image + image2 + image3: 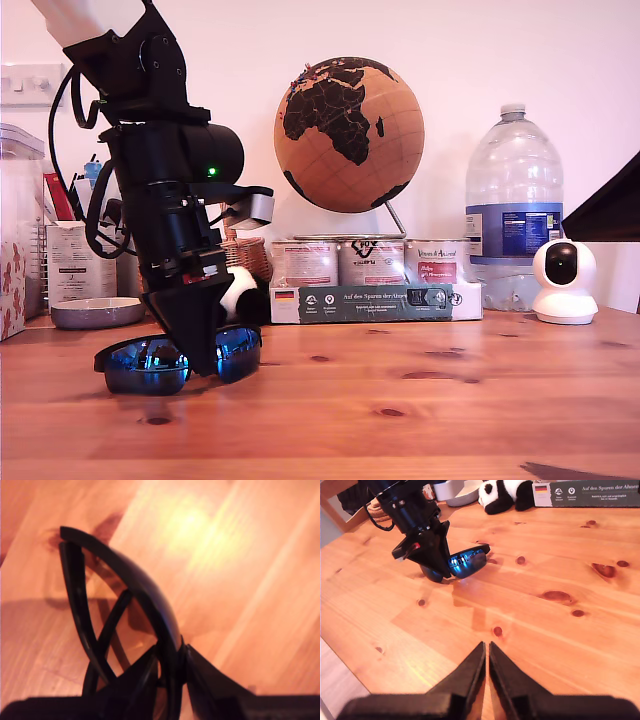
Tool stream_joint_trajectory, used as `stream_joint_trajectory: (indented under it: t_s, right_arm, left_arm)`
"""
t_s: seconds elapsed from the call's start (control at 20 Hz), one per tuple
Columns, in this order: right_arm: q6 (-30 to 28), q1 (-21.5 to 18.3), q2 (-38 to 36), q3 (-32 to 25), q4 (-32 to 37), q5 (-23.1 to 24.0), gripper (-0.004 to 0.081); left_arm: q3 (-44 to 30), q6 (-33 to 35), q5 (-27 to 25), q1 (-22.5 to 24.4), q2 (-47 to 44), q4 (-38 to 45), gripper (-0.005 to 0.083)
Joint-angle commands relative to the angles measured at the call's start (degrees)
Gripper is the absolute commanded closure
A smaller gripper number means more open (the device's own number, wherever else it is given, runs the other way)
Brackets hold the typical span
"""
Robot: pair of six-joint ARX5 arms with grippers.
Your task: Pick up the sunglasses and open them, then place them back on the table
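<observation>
The sunglasses [150, 365], with a black frame and blue mirrored lenses, sit low at the table [420, 410] on the exterior view's left; I cannot tell whether they touch it. My first gripper [207, 352] comes down from above and is shut on the frame near its middle. In the first wrist view the frame [145, 595] is pinched in my first gripper [172, 657], and the slim arms lie folded and crossed behind the lens. The second wrist view shows the sunglasses [469, 561] under my first gripper [438, 569]. My second gripper [486, 652] is shut and empty over bare wood, well apart from them.
Along the back stand a cork globe [348, 135], a large water bottle [512, 200], three tins [370, 262], a long box [370, 302], a panda toy [507, 494], a white camera [564, 280] and a grey bowl [97, 313]. A dark shape [605, 210] enters at the exterior view's right.
</observation>
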Motion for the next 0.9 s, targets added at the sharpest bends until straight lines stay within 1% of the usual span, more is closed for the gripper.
stream_joint_trajectory:
  t_s: [0.0, 0.1, 0.15, 0.35, 0.55, 0.65, 0.85]
  right_arm:
    - [1.2, 0.3, 0.7, 0.3, 0.2, 1.4, 0.0781]
    - [1.2, 0.3, 1.9, 0.3, 0.2, 1.5, 0.0781]
    - [1.0, 0.3, 2.5, 0.3, 0.2, 1.5, 0.0781]
    - [1.1, 0.2, 5.0, 1.3, 0.1, 1.5, 0.0781]
    - [1.7, 0.2, 8.2, 5.7, -1.0, 1.5, 0.0781]
    - [2.4, 0.2, 10.5, 9.2, -4.1, 1.5, 0.0781]
    - [1.8, -1.5, 18.3, 17.6, -15.0, 1.2, 0.0780]
  left_arm:
    - [0.6, 3.3, 0.1, -0.9, 0.2, -0.7, 0.0676]
    - [0.9, 4.8, 0.1, -1.4, -0.3, -1.6, 0.0730]
    - [0.9, 5.3, 0.1, -1.8, -0.7, -1.7, 0.0738]
    - [0.9, 6.6, 0.0, -3.1, -2.7, -3.1, 0.0738]
    - [1.0, 8.2, -0.7, -5.3, -5.8, -5.7, 0.0740]
    - [1.0, 9.7, -2.8, -7.4, -7.9, -6.9, 0.0740]
    - [1.0, 13.6, -4.5, -12.9, -12.1, -8.5, 0.0740]
